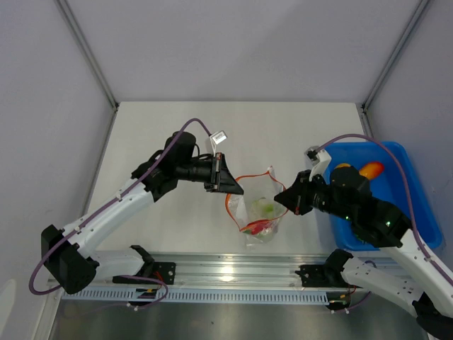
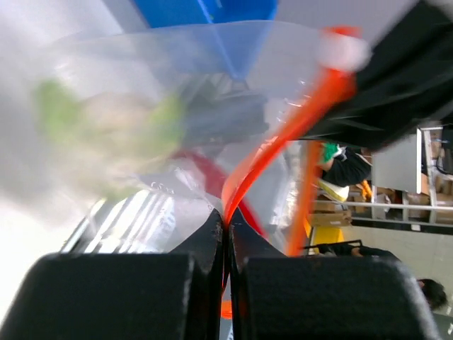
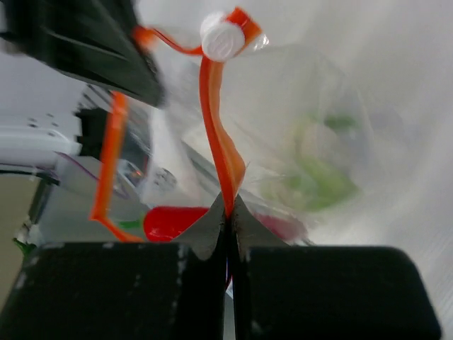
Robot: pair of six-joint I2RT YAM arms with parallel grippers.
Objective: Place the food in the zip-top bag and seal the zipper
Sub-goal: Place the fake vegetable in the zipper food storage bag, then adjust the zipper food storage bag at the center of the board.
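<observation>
Crinkly clear plastic, the bag (image 1: 259,216) sags between the arms over the counter (image 1: 177,124), light and probably slippery. Left claw (image 2: 225,221) and right claw (image 3: 228,207) each pinch its stiffer orange zipper (image 3: 216,134), likely the surest hold.

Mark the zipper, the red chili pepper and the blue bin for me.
zipper (image 3: 218,134), right wrist view, middle of the orange strip.
red chili pepper (image 3: 173,223), right wrist view, middle of its red body.
blue bin (image 1: 396,152), top external view, far right corner.
</observation>
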